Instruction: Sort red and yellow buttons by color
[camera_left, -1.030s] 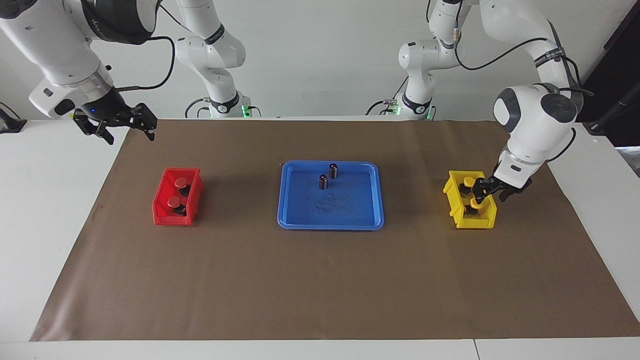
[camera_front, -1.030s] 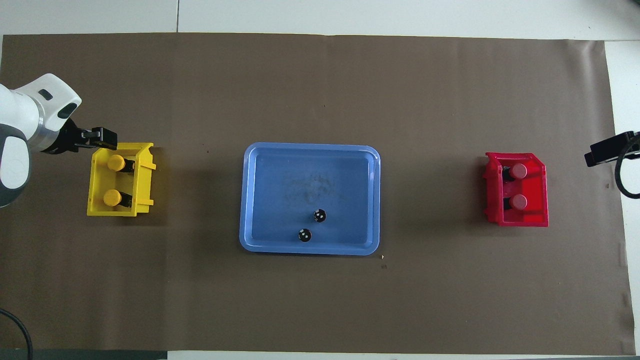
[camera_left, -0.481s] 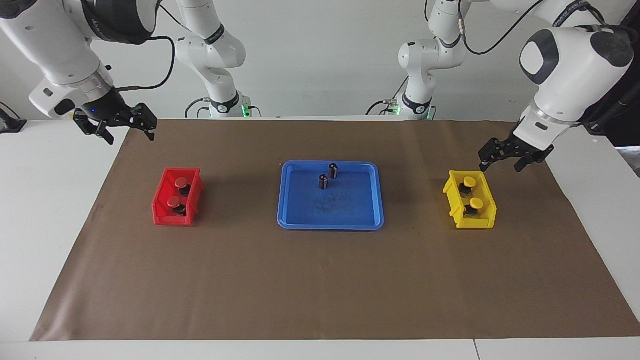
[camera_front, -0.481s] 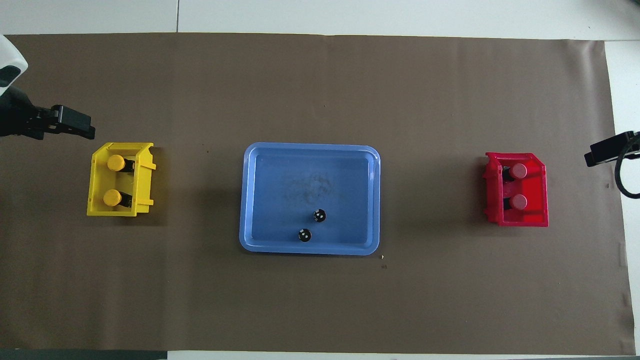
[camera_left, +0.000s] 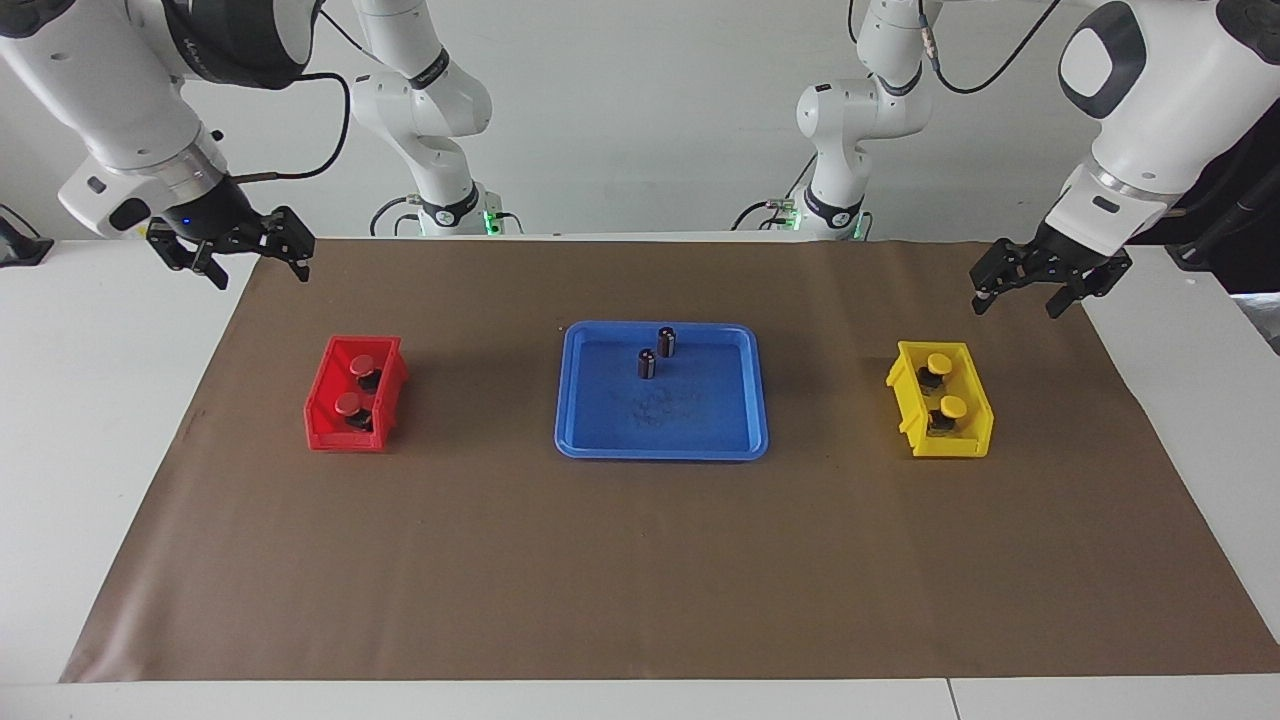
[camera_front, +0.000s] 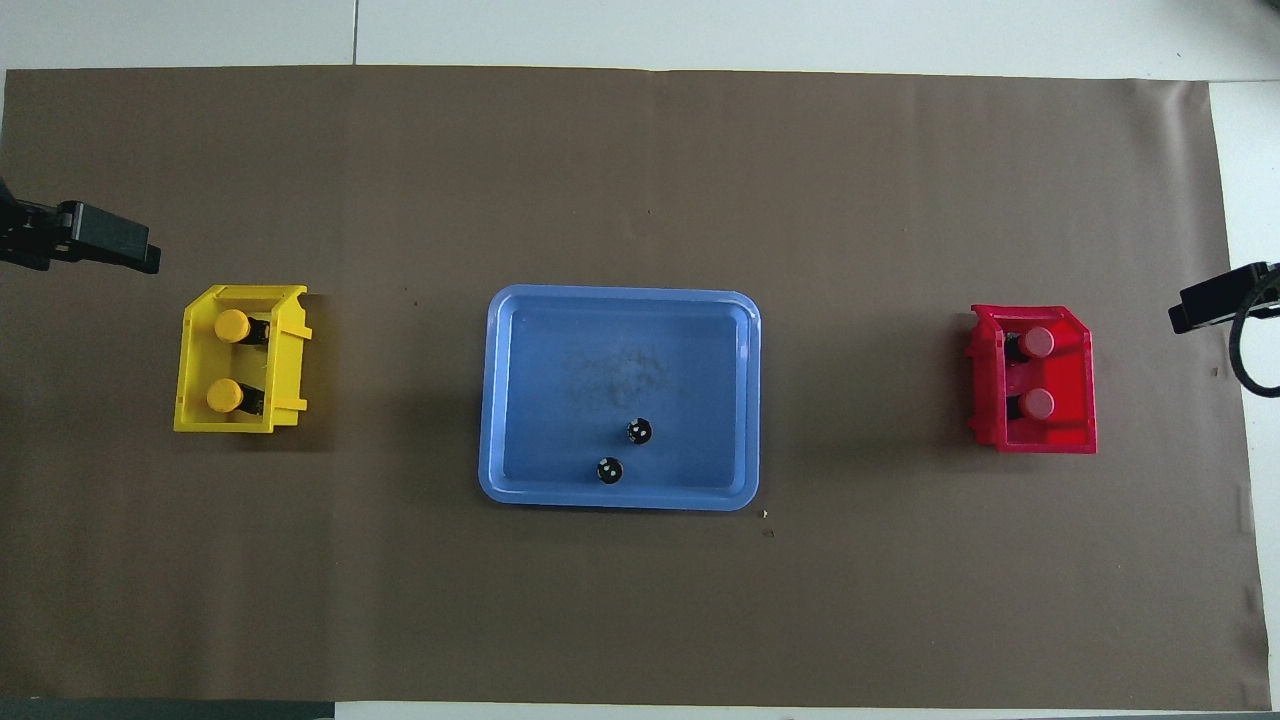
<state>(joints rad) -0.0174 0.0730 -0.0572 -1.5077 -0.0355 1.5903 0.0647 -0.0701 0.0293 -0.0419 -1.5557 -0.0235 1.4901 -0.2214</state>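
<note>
My right end effector (camera_left: 237, 252) hangs released over the counter's (camera_left: 100, 400) edge, at eleven o'clock from the red bin (camera_left: 322, 420) holding both red buttons (camera_left: 360, 366). Both yellow buttons (camera_left: 938, 362) sit in the yellow bin (camera_left: 905, 395); my left end effector (camera_left: 1030, 288) hangs released at one o'clock above it.

We see white glossy arms, dark grey joint caps, black cables, silver wrist rings, black grippers
</note>
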